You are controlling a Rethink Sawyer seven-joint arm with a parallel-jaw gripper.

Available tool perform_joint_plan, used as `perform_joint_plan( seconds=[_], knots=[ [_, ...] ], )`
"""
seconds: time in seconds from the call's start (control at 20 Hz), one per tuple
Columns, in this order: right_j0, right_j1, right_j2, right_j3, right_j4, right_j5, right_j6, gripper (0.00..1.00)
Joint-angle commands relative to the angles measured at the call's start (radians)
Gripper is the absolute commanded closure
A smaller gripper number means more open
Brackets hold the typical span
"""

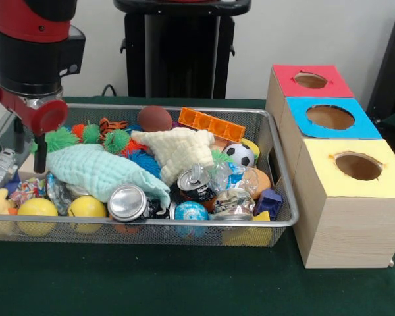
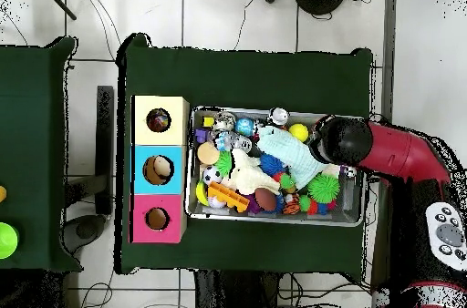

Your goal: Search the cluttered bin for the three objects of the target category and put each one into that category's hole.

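A wire mesh bin (image 1: 151,224) holds mixed clutter. In it are crushed cans (image 1: 128,202), two yellow balls (image 1: 37,209), a soccer ball (image 1: 239,155), a globe ball (image 1: 191,212), green spiky balls (image 1: 59,138), a mint cloth (image 1: 95,170) and a cream cloth (image 1: 178,148). My gripper (image 1: 29,148) hangs open inside the bin's left end, beside the spiky ball, with nothing between its fingers. In the overhead view the red arm (image 2: 383,149) covers the gripper at the bin's (image 2: 274,220) right end.
To the right of the bin stand three wooden boxes, each with a round hole in its lid: red (image 1: 286,76), blue (image 1: 359,125) and yellow (image 1: 322,174). An orange block (image 1: 210,124) and a brown ball (image 1: 155,118) lie at the bin's back.
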Motion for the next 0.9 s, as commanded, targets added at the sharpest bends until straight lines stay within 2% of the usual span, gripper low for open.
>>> perform_joint_plan(
  seconds=[0.05,0.5,0.9],
  knots=[
    [-0.044,0.129,0.108,-0.031,-0.085,-0.038,-0.186,0.00],
    [-0.037,0.219,0.093,-0.075,-0.116,-0.074,-0.171,0.00],
    [-0.043,0.229,0.091,-0.061,-0.138,-0.081,-0.158,0.00]
  ],
)
